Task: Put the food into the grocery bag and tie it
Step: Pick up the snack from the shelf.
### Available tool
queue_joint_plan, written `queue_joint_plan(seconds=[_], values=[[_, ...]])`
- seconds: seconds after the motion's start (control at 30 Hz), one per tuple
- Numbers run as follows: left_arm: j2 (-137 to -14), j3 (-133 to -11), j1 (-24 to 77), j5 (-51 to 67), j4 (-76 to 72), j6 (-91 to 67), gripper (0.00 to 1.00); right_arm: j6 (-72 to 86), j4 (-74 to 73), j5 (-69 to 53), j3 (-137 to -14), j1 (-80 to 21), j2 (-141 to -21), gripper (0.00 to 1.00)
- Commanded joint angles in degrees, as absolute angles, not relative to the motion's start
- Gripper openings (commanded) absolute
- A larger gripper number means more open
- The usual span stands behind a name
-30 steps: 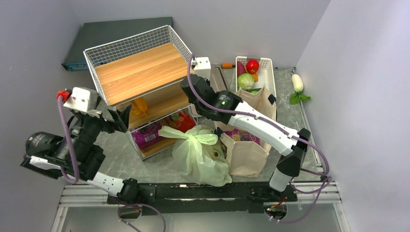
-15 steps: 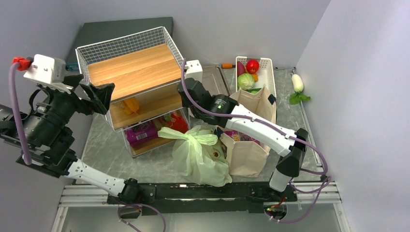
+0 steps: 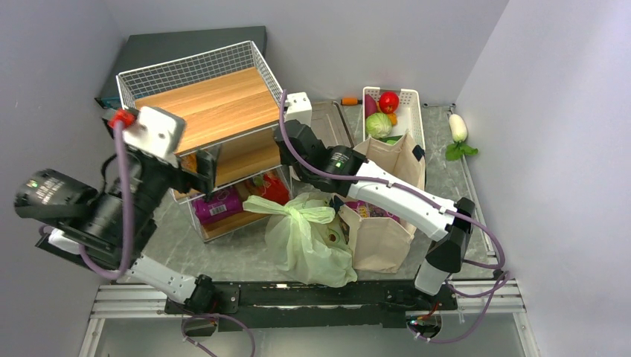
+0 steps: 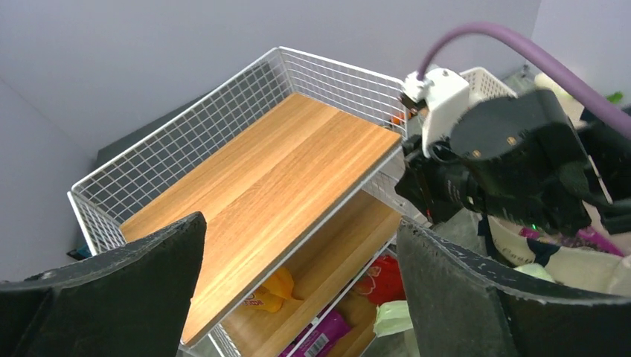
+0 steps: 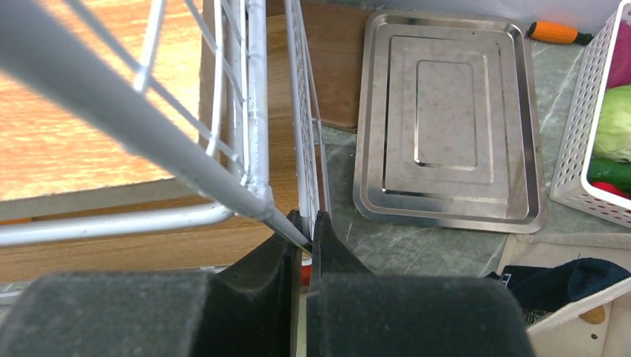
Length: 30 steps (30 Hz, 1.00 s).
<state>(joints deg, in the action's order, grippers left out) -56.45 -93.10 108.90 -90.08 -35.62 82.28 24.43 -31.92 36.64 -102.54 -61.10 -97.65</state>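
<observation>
Pale-green grocery bag on the table just ahead of the arm bases, handles knotted on top, touching the beige tote to its right. What lies inside too veiled to tell. Beyond it, left gripper up in the air beside the wire rack, fingers spread wide, holding nothing. Right gripper at the rack's right-hand corner, fingers pressed together on one of its wires. Farther back, steel tray flat on the table, then white basket with a cabbage and a red fruit.
</observation>
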Motion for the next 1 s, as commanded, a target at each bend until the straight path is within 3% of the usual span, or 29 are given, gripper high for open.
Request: queue_joint_plan(seconds=[0.0,0.13,0.4,0.9,0.97], values=[[-57.8,-87.3,111.1,-93.4,-36.3,82.2,0.99,29.9,-26.4,27.1,-100.6,-61.7,-100.4,0.0],[-58.0,-77.4,111.1,-93.8,-49.3,88.5,0.99,30.1,-26.7,27.9,-99.3,-61.2,-99.0,0.0],[-62.5,-62.3,110.0,-93.8,-90.4,111.9,0.99,30.2,-26.9,27.5,-96.5,-60.1,-96.4,0.0],[-58.7,-37.9,91.2,-93.7,-93.0,81.6,0.95,29.4,-26.1,25.4,-91.7,-56.3,-91.5,0.0],[-59.0,-38.3,90.4,-93.7,-95.1,83.6,0.95,28.8,-27.0,25.4,-92.1,-56.2,-90.9,0.08]])
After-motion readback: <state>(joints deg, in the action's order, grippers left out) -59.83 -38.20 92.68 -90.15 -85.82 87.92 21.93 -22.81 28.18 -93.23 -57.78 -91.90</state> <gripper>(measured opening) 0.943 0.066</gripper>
